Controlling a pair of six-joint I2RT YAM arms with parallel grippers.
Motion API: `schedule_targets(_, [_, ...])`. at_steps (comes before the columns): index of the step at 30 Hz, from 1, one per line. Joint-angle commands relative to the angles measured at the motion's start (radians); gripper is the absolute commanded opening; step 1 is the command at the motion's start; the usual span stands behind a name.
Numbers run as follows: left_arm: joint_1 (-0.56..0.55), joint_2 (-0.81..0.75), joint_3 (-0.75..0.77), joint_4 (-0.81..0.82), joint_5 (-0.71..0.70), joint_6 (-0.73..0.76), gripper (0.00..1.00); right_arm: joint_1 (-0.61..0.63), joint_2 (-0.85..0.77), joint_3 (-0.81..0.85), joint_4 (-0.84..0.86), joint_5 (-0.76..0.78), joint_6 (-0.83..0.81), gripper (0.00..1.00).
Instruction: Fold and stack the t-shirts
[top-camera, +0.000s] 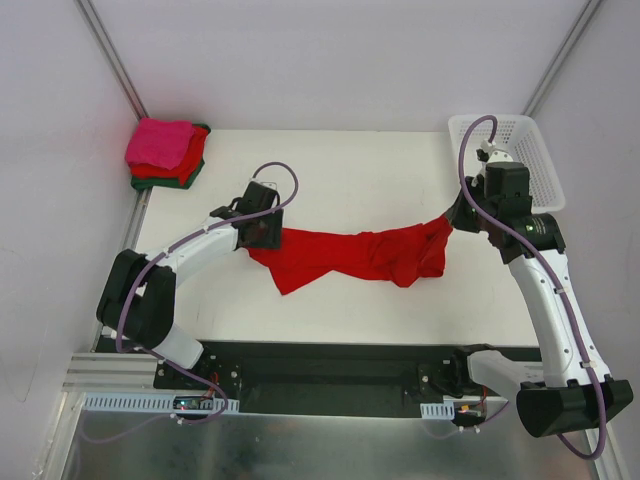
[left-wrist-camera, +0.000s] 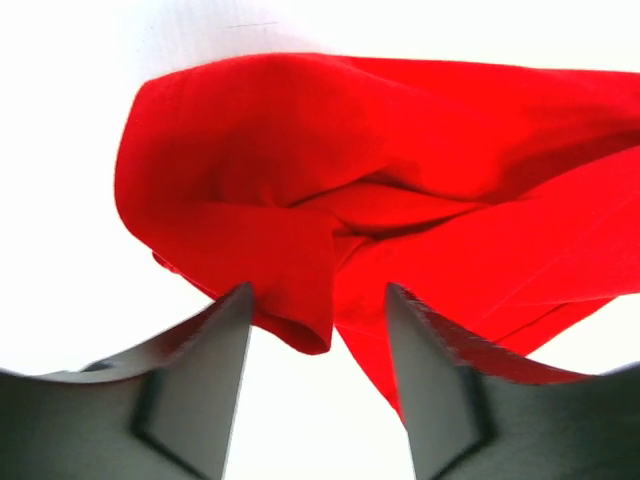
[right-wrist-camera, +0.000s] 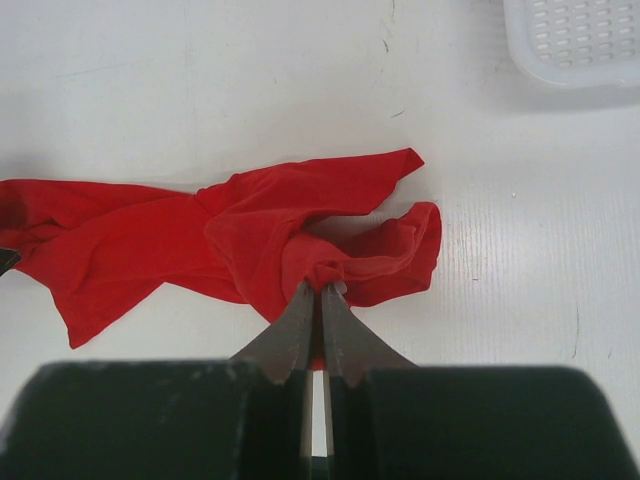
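The red t-shirt (top-camera: 350, 255) lies bunched in a long strip across the middle of the table (top-camera: 350, 160). Its left end is hidden under the left gripper (top-camera: 262, 228) in the top view. In the left wrist view it runs off the right border. That pincer is released, jaws apart, with a fold of cloth just past the tips. The right gripper (right-wrist-camera: 320, 290) is clenched on a pinch of the shirt's right end.

The left arm reaches in from the lower left with its elbow bent. The right arm rises from the lower right and bends inward.

A folded stack (top-camera: 165, 152) sits at upper left, pink on top. A white basket (top-camera: 520, 140) at upper right is partly behind the right arm.
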Motion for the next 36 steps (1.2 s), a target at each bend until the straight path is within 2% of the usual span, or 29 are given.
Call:
schedule_targets(1, [-0.001,-0.053,0.031,-0.024,-0.019,0.010,0.50,0.007,0.002,-0.003,0.031,-0.007,0.001,0.02])
schedule_targets(2, [-0.001,-0.054,0.031,-0.022,-0.021,0.010,0.45,0.007,0.002,-0.004,0.032,-0.007,0.002,0.02])
schedule_targets(3, [-0.001,-0.057,0.031,-0.025,-0.019,0.012,0.35,0.007,0.002,-0.006,0.034,-0.009,0.001,0.01])
schedule_targets(6, [-0.001,-0.060,0.031,-0.028,-0.021,0.013,0.18,0.007,0.003,-0.007,0.035,-0.009,0.005,0.02])
schedule_targets(13, [-0.001,-0.062,0.029,-0.035,-0.024,0.012,0.00,0.007,0.002,-0.009,0.037,-0.009,0.005,0.02])
schedule_targets(20, [-0.001,-0.083,0.044,-0.062,-0.033,0.018,0.00,0.007,-0.006,-0.003,0.031,0.002,0.002,0.02])
schedule_targets(26, [0.014,-0.195,0.132,-0.171,-0.073,0.032,0.00,0.009,-0.035,0.046,-0.004,0.117,-0.015,0.01])
schedule_targets(36, [0.143,-0.349,0.262,-0.332,-0.085,0.090,0.00,0.007,-0.096,0.126,-0.043,0.299,-0.047,0.01])
